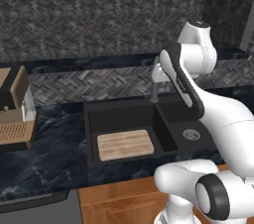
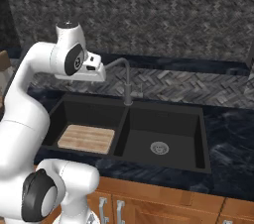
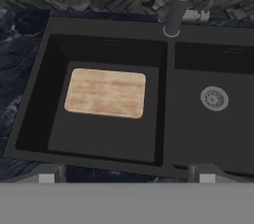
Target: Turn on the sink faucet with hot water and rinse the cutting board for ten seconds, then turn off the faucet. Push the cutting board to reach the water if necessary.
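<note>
Cutting board (image 3: 106, 93) lay flat in the left sink (image 3: 34, 99) basin; faucet (image 3: 174, 7) top was cropped; the pincer (image 3: 126, 178) was spread wide, empty.

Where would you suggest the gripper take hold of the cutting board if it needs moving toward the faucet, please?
The cutting board lies flat on the floor of the left basin of the sink, so its faces cannot be pinched. Probably best to come straight down with the open gripper and push against its long front edge, nearest the counter edge, sliding it toward the sink faucet.
</note>
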Robot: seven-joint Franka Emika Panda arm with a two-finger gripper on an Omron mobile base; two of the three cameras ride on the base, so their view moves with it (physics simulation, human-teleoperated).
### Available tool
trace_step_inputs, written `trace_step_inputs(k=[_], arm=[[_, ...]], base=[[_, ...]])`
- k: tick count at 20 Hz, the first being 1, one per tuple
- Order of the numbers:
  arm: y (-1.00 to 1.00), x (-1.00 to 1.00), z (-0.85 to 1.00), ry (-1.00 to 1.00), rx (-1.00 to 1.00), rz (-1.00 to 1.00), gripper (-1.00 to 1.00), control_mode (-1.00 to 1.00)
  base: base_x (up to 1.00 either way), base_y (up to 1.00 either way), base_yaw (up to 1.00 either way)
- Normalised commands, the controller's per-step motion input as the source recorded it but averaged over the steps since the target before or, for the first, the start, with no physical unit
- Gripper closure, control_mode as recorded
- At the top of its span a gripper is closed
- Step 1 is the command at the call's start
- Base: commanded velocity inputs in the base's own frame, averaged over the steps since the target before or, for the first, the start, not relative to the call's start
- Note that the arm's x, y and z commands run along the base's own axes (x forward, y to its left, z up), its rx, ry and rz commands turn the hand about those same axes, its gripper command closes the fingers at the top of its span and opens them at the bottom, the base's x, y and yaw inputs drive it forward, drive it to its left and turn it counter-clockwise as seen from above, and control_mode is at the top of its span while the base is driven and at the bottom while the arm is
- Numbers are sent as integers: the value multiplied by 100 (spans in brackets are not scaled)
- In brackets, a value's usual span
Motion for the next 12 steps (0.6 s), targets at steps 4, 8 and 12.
trace_step_inputs(k=[4,8,12], arm=[[-19,0,36,0,6,0,-100,-100],[-44,0,18,-3,8,0,-100,-100],[-48,0,9,-7,8,0,-100,-100]], base=[[0,0,0],[0,0,0],[0,0,0]])
